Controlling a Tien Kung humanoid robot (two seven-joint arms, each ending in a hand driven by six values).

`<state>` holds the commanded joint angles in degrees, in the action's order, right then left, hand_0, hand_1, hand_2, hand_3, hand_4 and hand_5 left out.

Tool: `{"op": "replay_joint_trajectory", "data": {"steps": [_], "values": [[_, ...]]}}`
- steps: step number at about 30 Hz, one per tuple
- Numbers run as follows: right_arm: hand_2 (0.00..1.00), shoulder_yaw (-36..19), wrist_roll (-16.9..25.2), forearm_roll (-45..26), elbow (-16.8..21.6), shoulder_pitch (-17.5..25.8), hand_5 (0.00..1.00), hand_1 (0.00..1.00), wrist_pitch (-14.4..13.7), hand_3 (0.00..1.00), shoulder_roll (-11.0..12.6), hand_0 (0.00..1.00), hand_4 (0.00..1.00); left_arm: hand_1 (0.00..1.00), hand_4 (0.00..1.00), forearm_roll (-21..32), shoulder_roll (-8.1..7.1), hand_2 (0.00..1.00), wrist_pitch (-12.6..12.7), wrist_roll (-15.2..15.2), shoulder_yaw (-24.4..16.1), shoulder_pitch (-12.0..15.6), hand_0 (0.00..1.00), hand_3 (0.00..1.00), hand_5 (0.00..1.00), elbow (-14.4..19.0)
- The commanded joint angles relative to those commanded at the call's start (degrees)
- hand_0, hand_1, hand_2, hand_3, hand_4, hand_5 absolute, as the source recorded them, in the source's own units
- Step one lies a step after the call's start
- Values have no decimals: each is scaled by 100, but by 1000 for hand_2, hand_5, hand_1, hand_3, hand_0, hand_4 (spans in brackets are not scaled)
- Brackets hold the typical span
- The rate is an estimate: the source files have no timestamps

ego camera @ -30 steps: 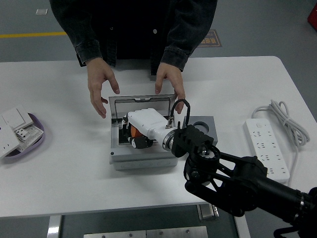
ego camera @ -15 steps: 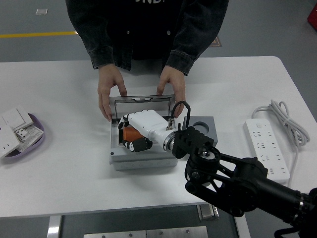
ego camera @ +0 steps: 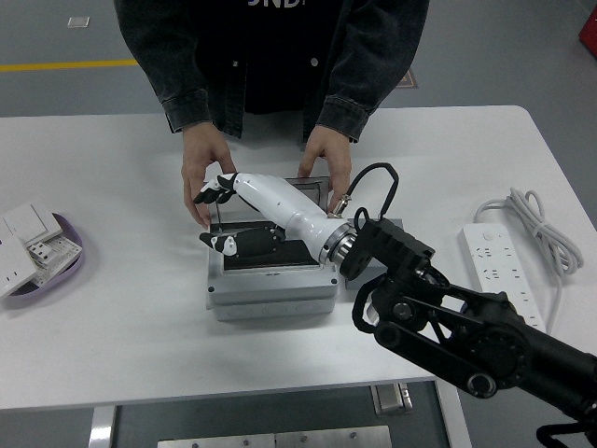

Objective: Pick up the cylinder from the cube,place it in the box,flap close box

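On the white table (ego camera: 121,308), the person's hands (ego camera: 203,177) are steadying the grey box (ego camera: 270,294) at its far side while the right hand (ego camera: 244,217), fingers spread and empty, is hovering over it, the cylinder hidden, presumably inside, so flapping the lid (ego camera: 317,189) shut is probably next.

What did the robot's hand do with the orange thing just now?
The right hand let go of the orange cylinder inside the box; the cylinder no longer shows. The hand rose toward the lid, fingers spread. The person's hands moved in to hold the lid's corners. The cube, power strip and switch tray stayed put.
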<state>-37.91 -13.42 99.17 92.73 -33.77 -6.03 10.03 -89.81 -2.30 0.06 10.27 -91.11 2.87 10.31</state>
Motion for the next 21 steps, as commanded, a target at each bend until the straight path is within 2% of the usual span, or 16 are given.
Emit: {"op": "replay_joint_trajectory", "data": {"steps": [5, 16, 18, 21], "values": [[672, -113, -29, -7, 1, -238, 281, 664, -23, 665, 104, 807, 737, 610, 652, 6, -6, 606, -1, -4, 15, -16, 587, 633, 159, 0], [659, 200, 323, -478, -1335, -637, 268, 655, -204, 655, 107, 792, 716, 611, 652, -1, -28, 606, -4, 2, 30, -43, 587, 633, 160, 0], [653, 226, 365, -519, -1509, -643, 254, 646, -229, 653, 133, 771, 706, 611, 652, -11, -27, 606, -6, 5, 24, -41, 587, 633, 160, 0], [653, 263, 411, -540, -1560, -613, 254, 646, -264, 653, 186, 771, 706, 611, 652, -22, -26, 606, -8, 3, 15, -43, 587, 633, 160, 0]]}}
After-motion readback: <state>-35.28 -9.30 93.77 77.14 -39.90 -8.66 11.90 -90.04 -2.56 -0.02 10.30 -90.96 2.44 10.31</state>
